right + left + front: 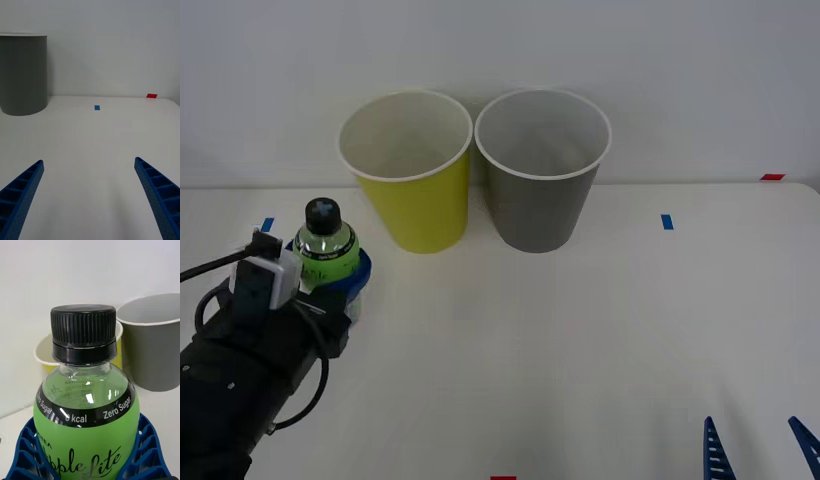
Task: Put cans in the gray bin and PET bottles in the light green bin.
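Your left pincer (330,275) clenched around PET bottle (326,252), near left of light green bin (408,170). Right pincer (760,450) released, parked near right. Risk: low carry clips bin rim, toppling it.

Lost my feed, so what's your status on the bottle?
Left gripper shut on bottle, upright, near left of green bin. Right gripper open, idle, low right. Gray bin beside green. Path clear.

The left arm (240,385) is matte black and blocky, with black cables looping along it and a small white-and-grey box near its wrist; both grippers carry blue ribbed fingers (159,197) of latticed plastic
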Robot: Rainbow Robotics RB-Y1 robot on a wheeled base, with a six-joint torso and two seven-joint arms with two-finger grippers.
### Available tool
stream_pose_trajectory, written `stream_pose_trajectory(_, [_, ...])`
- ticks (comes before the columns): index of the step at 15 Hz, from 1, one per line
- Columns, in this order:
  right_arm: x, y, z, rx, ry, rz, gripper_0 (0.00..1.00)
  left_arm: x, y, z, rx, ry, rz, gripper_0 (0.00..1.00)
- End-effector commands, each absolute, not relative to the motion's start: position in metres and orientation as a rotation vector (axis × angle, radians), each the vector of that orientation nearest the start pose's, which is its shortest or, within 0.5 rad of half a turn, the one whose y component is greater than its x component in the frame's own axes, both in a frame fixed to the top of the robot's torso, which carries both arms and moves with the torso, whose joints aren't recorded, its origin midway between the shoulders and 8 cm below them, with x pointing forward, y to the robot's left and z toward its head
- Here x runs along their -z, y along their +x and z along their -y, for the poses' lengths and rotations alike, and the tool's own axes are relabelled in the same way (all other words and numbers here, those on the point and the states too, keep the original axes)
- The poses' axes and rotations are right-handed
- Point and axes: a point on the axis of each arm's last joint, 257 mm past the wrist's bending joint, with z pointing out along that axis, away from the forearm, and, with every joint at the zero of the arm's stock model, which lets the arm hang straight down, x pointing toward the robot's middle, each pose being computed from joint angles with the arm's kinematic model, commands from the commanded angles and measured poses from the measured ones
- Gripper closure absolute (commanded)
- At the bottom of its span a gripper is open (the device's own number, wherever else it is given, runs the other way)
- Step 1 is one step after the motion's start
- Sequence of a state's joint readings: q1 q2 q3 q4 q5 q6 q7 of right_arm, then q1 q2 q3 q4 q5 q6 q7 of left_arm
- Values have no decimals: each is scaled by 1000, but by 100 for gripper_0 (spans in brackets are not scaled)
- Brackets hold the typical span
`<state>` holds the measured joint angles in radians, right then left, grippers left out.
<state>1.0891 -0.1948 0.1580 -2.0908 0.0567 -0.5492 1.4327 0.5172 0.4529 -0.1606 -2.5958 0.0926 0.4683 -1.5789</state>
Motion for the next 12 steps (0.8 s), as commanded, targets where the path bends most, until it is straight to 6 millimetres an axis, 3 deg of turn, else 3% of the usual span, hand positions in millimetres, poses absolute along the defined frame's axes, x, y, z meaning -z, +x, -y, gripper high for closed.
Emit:
stream_pose_trajectory(1, [236,232,270,63,-12,-1569,16,80,384,-211,-78,371,-1591,100])
stream_pose_trajectory(12, [236,232,270,63,-12,-1569,17,42,415,-244,-76,267,-1618,100])
